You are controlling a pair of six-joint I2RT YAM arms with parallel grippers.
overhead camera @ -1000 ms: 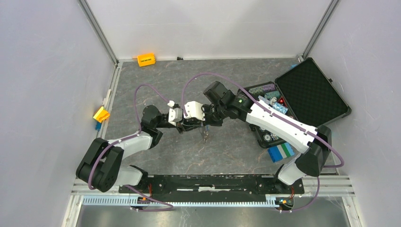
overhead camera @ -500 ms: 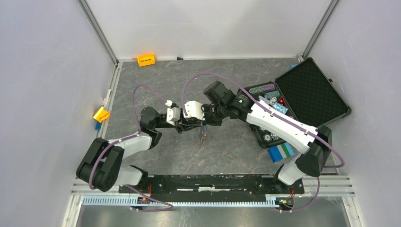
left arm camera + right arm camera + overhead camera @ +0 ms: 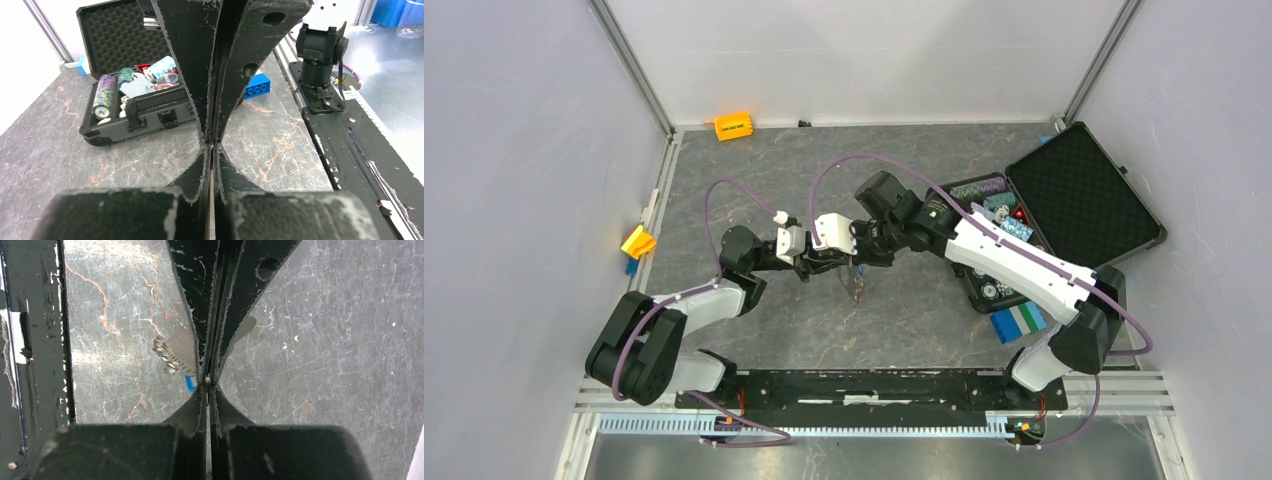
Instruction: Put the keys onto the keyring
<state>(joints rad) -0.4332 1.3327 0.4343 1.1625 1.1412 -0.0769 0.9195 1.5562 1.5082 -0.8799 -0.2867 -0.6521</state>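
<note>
My two grippers meet over the middle of the table. My left gripper (image 3: 822, 262) is shut; in its wrist view (image 3: 216, 75) only a thin pale edge shows in the seam between its fingers. The grey keyring (image 3: 854, 284) hangs below where they meet. In the right wrist view its pale wavy edge (image 3: 175, 352) sticks out beside the fingers. My right gripper (image 3: 846, 255) is shut (image 3: 215, 315) on a small wire ring, with the key's blue tag (image 3: 190, 384) right beside it. The black-headed key is hidden.
An open black case (image 3: 1064, 200) holding chips stands at the right, also seen in the left wrist view (image 3: 135, 95). A blue-and-white block (image 3: 1019, 322) lies in front of it. An orange block (image 3: 733, 126) is at the back, a yellow piece (image 3: 637, 242) at the left wall.
The left gripper and the hanging keyring have shifted slightly left and up. The right arm has barely moved.
</note>
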